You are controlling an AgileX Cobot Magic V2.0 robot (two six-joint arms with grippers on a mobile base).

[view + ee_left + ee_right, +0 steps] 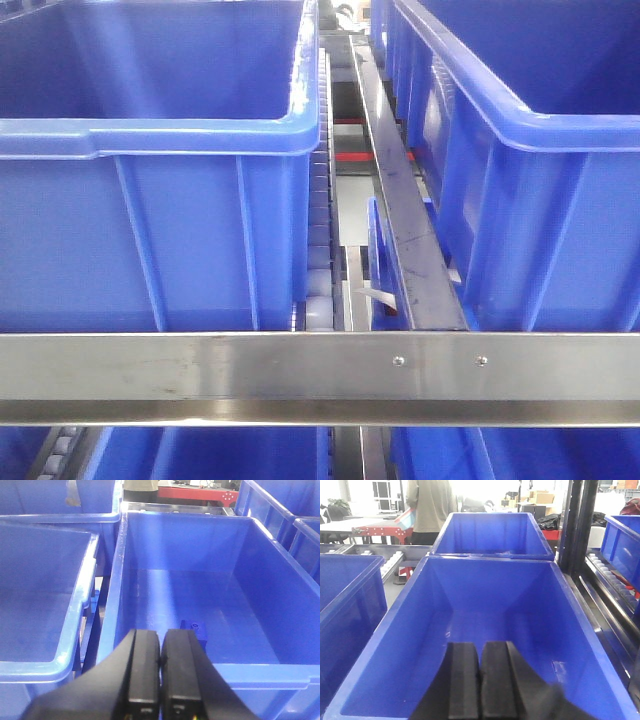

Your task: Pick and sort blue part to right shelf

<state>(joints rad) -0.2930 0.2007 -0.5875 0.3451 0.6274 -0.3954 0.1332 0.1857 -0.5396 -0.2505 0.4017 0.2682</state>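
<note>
In the left wrist view a small dark blue part [196,631] lies on the floor of a large blue crate [210,535], near its front wall. My left gripper [160,642] hangs above the crate's front rim, just left of the part, with its black fingers pressed together and nothing between them. In the right wrist view my right gripper [480,652] is also shut and holds nothing, hovering over another blue crate [400,615] that shows no contents. The front view shows a steel front rail [320,365] with ribbed blue crates [150,150] behind it.
More blue crates [45,590] stand on both sides. A steel divider rail [400,200] and pale roller tracks [318,230] run between the crates. A person [430,505] stands at the back by a red-framed table [380,527]. A dark upright post [577,520] rises at the right.
</note>
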